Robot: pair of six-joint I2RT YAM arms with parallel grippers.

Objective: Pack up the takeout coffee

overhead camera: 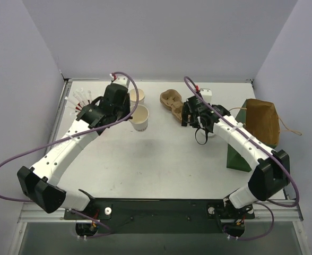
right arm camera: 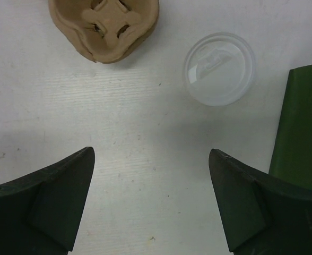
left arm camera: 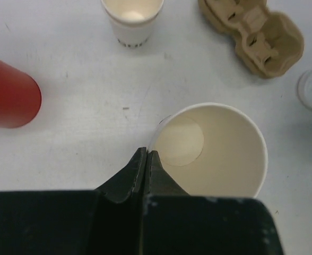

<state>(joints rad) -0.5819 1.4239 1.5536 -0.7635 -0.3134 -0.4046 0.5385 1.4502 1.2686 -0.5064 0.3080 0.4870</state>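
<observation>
Two cups [left arm camera: 132, 21] [left arm camera: 214, 154], one lid [right arm camera: 218, 68], left end effector [left arm camera: 146, 154] pinching near cup [left arm camera: 214, 154], right end effector [right arm camera: 152, 153] open

A red cup [left arm camera: 7, 95], white cup [left arm camera: 214, 154] (tan inside), brown carrier [left arm camera: 257, 34], seemingly translucent lid [right arm camera: 218, 68], green bag [right arm camera: 302, 127].

Bright even light from above, faint shadow beneath my right fingers [right arm camera: 50, 207], dark and soft-edged, table [right arm camera: 145, 138] ahead sharp

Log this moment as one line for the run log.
left gripper: shut on open cup rim | right gripper: open, over table | lid: loose on table
</observation>
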